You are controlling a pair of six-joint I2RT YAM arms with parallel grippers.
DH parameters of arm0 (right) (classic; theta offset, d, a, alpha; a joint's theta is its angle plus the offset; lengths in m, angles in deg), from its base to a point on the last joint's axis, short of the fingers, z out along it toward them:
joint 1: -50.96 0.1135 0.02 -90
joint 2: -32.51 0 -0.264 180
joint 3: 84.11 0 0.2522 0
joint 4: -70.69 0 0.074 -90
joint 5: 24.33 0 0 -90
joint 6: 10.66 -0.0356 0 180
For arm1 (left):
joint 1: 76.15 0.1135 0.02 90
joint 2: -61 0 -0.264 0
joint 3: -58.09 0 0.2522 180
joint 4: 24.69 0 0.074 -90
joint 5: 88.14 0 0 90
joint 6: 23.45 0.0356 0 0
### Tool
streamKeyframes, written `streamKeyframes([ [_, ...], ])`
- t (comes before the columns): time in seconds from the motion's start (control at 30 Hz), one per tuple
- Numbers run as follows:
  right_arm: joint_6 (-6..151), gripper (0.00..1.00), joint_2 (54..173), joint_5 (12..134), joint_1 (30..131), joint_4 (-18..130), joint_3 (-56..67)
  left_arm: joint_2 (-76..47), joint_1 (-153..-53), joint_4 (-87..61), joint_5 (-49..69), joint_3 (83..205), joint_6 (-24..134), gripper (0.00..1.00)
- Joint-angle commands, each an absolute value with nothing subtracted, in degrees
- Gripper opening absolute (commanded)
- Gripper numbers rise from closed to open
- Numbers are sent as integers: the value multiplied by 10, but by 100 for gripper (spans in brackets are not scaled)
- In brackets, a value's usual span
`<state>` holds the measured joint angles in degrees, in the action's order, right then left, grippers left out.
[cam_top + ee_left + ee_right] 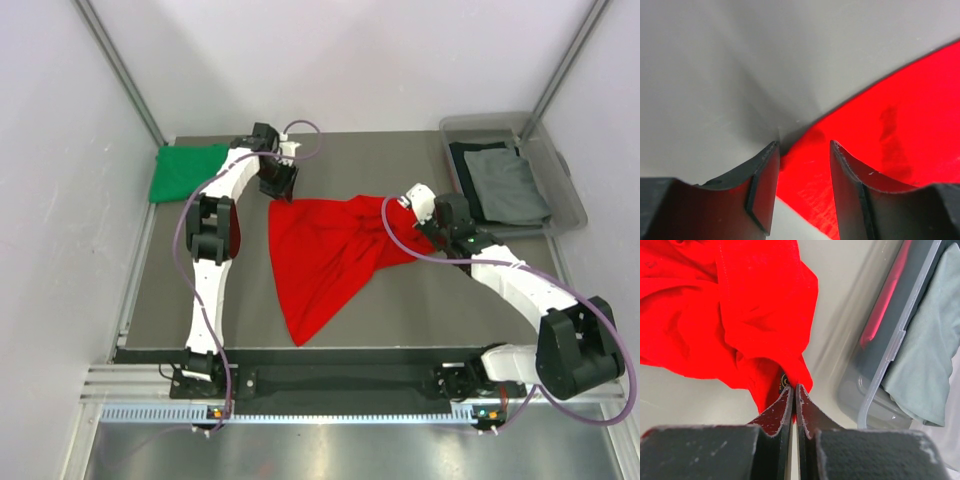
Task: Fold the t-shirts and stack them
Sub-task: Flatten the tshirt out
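The red t-shirt (322, 258) lies crumpled and unfolded in the middle of the bench (430, 310). It is broad at the far side and narrows to a point toward the near edge.

The right fingers (774, 416) are pressed together on a bunched fold at the shirt's right edge, so that the cloth gathers into wrinkles just ahead of the tips. The left fingers (761, 176) stand apart at the shirt's far left corner. The red hem runs into the gap between them, and grey bench shows beyond it. In that close view I cannot tell whether either tip touches the cloth.

A purple cable (392, 235) from the right arm loops over the shirt's right part, close to the clamped fold. The left arm reaches up the left side of the bench, its elbow just beside the shirt's left edge.

A green t-shirt (185, 171) lies folded in the far left corner, well apart from the red one and near the left wrist.

At the far right stands a clear plastic bin (574, 217). It holds a grey t-shirt (510, 186) lying on top of a dark t-shirt (470, 152). In the right wrist view the bin's near wall is close to the clamped fold, with bare bench between them.
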<state>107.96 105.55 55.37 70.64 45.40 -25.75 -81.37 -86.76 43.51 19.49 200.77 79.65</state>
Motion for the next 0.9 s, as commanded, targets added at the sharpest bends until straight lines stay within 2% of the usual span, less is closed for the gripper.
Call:
streamKeyframes([
  [0.0,1069,0,1059,558,699,478,-248,-829,-858,461,195,2015,795,49],
  [0.2,1070,0,1061,559,699,478,-250,-771,-845,401,139,1934,798,55],
  [0.47,1069,0,1055,561,699,477,-252,-766,-834,399,143,1916,795,55],
  [0.67,1070,0,1057,562,699,478,-252,-777,-834,406,153,1911,796,45],
  [0.77,1069,0,1057,563,699,477,-252,-787,-834,412,188,1923,802,36],
  [0.83,1070,0,1059,562,699,476,-252,-802,-834,421,219,1945,803,34],
  [0.87,1070,0,1060,561,699,476,-252,-809,-834,435,230,1953,804,29],
])
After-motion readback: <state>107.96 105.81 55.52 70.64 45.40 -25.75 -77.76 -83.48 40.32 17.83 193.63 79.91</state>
